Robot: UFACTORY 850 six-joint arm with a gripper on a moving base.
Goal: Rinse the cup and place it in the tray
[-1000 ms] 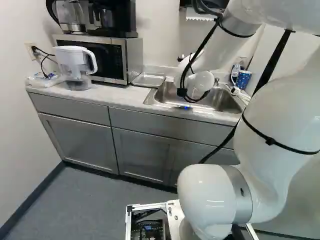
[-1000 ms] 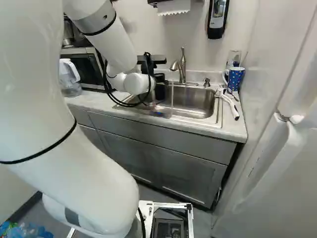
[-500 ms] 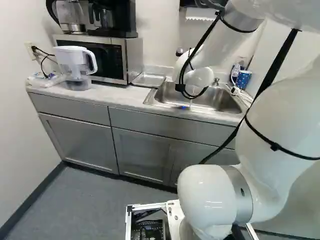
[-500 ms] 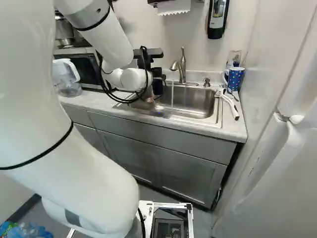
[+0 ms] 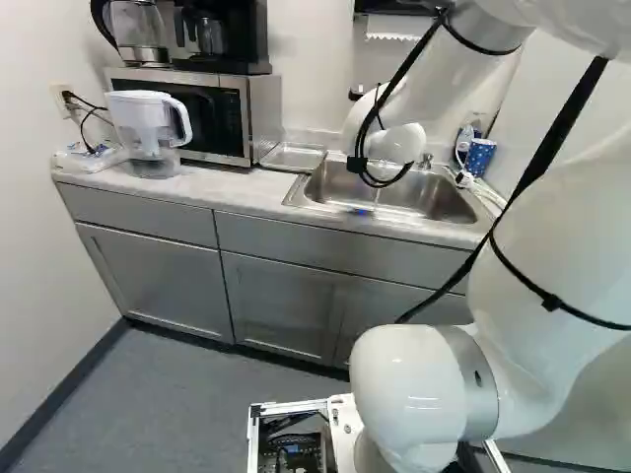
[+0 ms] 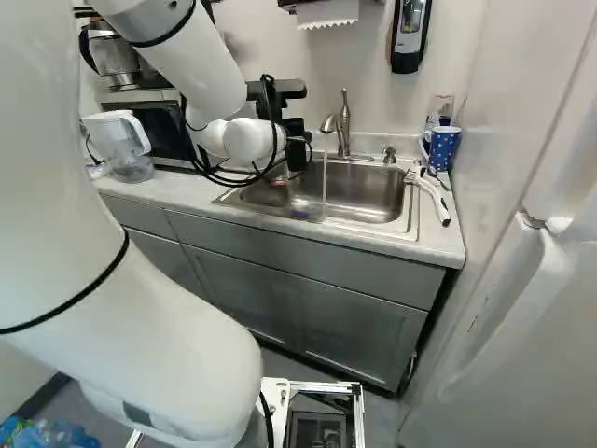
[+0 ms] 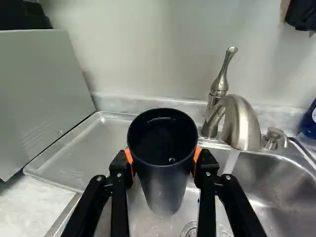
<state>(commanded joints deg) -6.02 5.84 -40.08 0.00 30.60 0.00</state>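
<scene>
The arm (image 6: 210,79) reaches over the sink (image 6: 373,196), its gripper (image 6: 297,149) part-open, clasping the dark cup (image 7: 165,182) mouth up; running water (image 7: 230,162) falls beside it, the tray (image 7: 94,143) ahead, to one side.

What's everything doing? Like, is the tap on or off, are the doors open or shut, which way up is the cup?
Cup: held, mouth up
Tool: shut on the cup
Tap: on, water running
Tray: lying flat, no cup on it
Microwave: door shut
Cupboard doors: shut
Pitcher: standing upright
Blue mug: standing upright
</scene>
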